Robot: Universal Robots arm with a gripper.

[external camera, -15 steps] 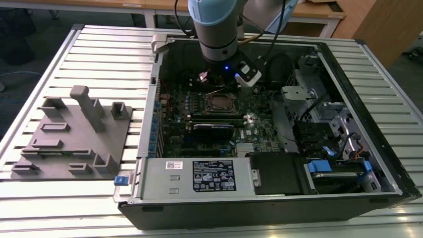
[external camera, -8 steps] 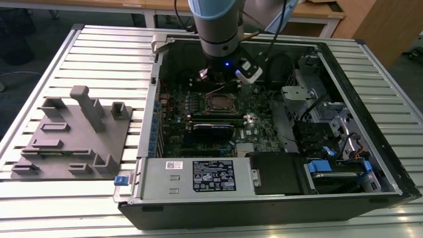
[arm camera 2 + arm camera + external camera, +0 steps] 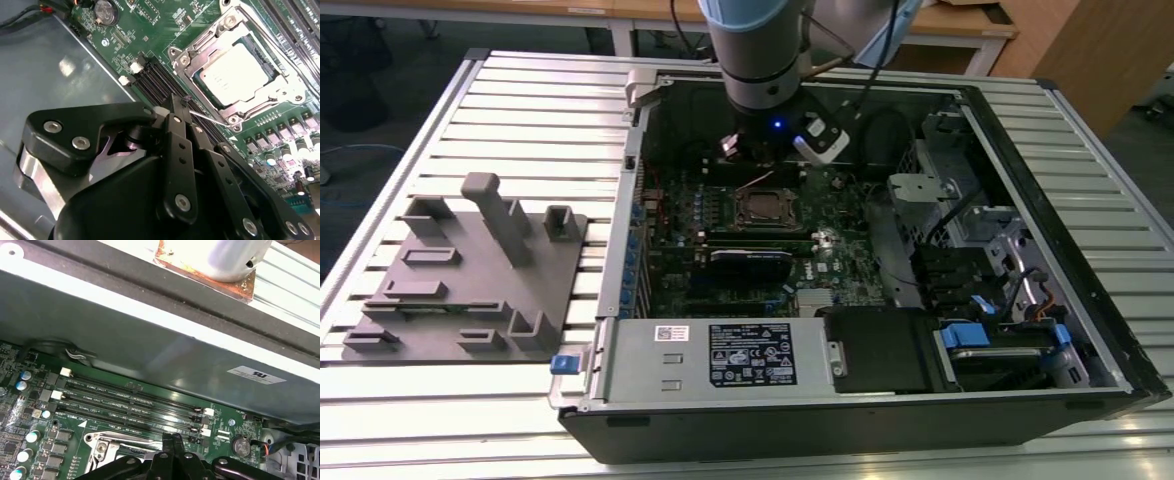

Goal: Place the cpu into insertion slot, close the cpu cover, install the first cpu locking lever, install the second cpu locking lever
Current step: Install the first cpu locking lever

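Note:
The cpu (image 3: pixel 237 75), a dull silver square, lies in the insertion slot (image 3: pixel 765 207) on the green motherboard. The silver cpu cover (image 3: pixel 199 52) lies flat around it as a frame. My gripper (image 3: pixel 179 102) hovers just beside the socket over the long black memory slots, its black fingers pressed together. A thin metal locking lever (image 3: pixel 210 118) runs from right by the fingertips to the socket's corner screw. In the first wrist view the gripper (image 3: pixel 172 439) points at the board with a socket corner (image 3: pixel 102 447) next to it. In the exterior view the gripper (image 3: pixel 767 165) hangs behind the socket inside the case.
The open computer case (image 3: pixel 1067 250) lies on a slatted table, and its wall (image 3: pixel 150 325) rises close behind the memory slots (image 3: pixel 135 395). A grey fixture block (image 3: pixel 467 270) stands at the exterior view's left. A power supply (image 3: pixel 720 355) and drive bays (image 3: pixel 1001 340) fill the near side.

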